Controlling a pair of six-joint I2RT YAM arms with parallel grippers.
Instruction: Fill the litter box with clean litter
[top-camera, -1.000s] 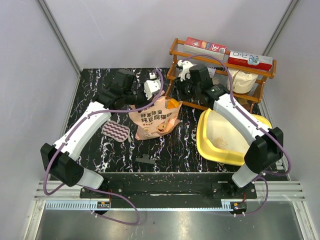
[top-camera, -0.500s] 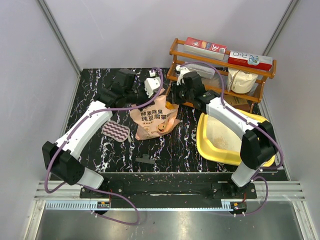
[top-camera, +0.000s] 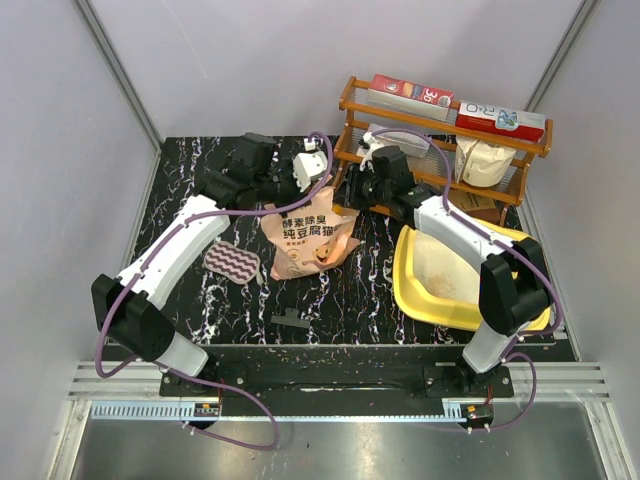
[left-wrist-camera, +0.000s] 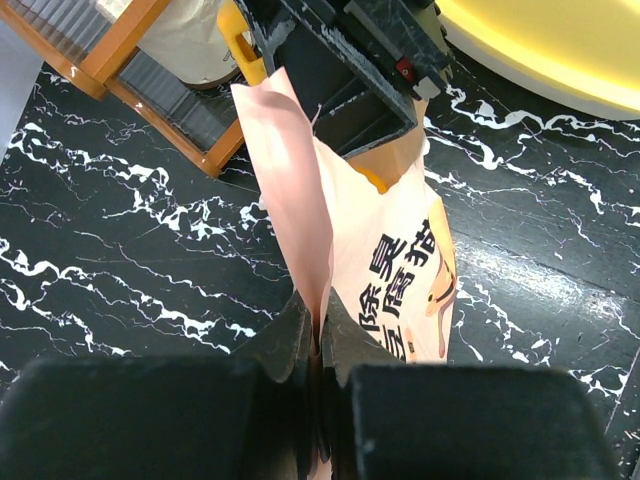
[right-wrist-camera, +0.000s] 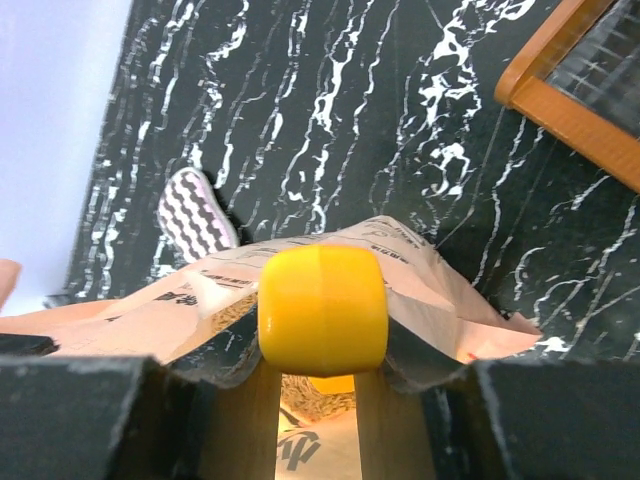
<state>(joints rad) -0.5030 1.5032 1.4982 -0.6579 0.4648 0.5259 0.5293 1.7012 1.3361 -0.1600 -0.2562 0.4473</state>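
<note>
Top view, left gripper (top-camera: 300, 185): fingers pressed together on the top edge of the litter bag (top-camera: 305, 242), which hangs below them onto the black table (top-camera: 200, 160).
Top view, right gripper (top-camera: 352, 195): at the bag's mouth, just across from the left fingers; its grip cannot be made out from here.
Top view, litter box (top-camera: 440, 312): on the table, well to the right of both grippers, with pale clean litter (top-camera: 440, 270) in it.
Left wrist, left gripper (left-wrist-camera: 318, 335): pinching the bag's (left-wrist-camera: 390, 250) pink edge; the right gripper (left-wrist-camera: 350, 60) is just beyond the fingertips, the litter box (left-wrist-camera: 560, 50) farther right.
Right wrist, right gripper (right-wrist-camera: 322, 350): closed on a yellow scoop (right-wrist-camera: 322, 310) held between the fingers (right-wrist-camera: 100, 420).
Right wrist, litter bag (right-wrist-camera: 400, 265): open, directly under the fingertips.
Right wrist, zigzag pad (right-wrist-camera: 195, 215): beyond the bag, to the left.
</note>
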